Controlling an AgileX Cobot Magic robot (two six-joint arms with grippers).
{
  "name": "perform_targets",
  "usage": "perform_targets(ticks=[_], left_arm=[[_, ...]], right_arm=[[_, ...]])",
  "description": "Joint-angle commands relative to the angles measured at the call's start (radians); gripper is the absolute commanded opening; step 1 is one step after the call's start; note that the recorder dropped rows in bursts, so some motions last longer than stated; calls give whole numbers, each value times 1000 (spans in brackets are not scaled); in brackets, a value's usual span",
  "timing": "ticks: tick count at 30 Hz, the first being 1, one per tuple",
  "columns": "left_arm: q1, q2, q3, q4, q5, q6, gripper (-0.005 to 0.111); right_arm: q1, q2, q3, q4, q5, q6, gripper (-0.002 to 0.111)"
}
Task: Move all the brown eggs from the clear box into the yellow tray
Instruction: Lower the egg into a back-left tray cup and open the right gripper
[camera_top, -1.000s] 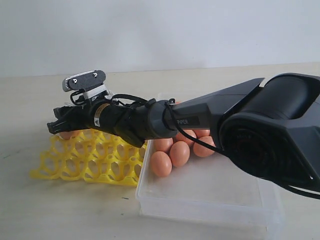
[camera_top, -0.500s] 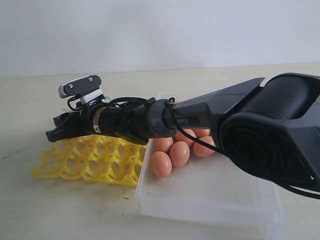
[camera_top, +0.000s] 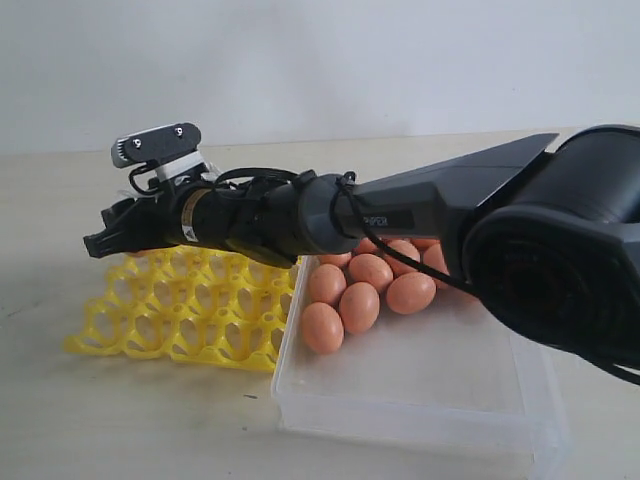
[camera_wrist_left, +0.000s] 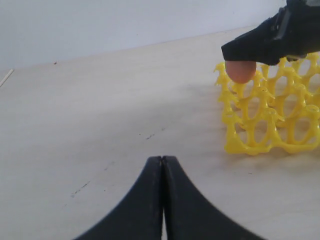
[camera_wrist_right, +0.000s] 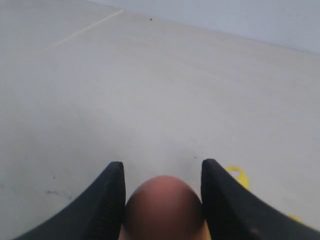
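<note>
Right gripper (camera_top: 98, 241) rose, egg (camera_wrist_left: 240, 71) above yellow tray's (camera_top: 180, 310) corner.

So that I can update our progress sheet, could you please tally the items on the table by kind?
brown eggs: at least 10 (9 showing in the clear box, 1 held in the right gripper; the arm may hide more)
yellow tray: 1
clear box: 1
Total: at least 12

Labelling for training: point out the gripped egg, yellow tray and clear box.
gripped egg (camera_wrist_right: 164, 207): right wrist view, egg's rounded middle.
yellow tray (camera_top: 130, 348): exterior view, front lattice edge.
clear box (camera_top: 400, 420): exterior view, front wall.
</note>
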Motion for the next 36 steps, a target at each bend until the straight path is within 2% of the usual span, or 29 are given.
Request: perform_targets(ticks=[1,19,36], left_arm=[[-5,-6,-4,-1,-6,-5,0],[-5,-6,-4,-1,-6,-5,0],[-5,-6,-4,-1,-6,-5,0]], right_arm=[[-7,-38,-1,-9,-7,-7,0],[-47,1,-1,25,-49,-138,0],[-60,75,-90,49,-69,-138,0]])
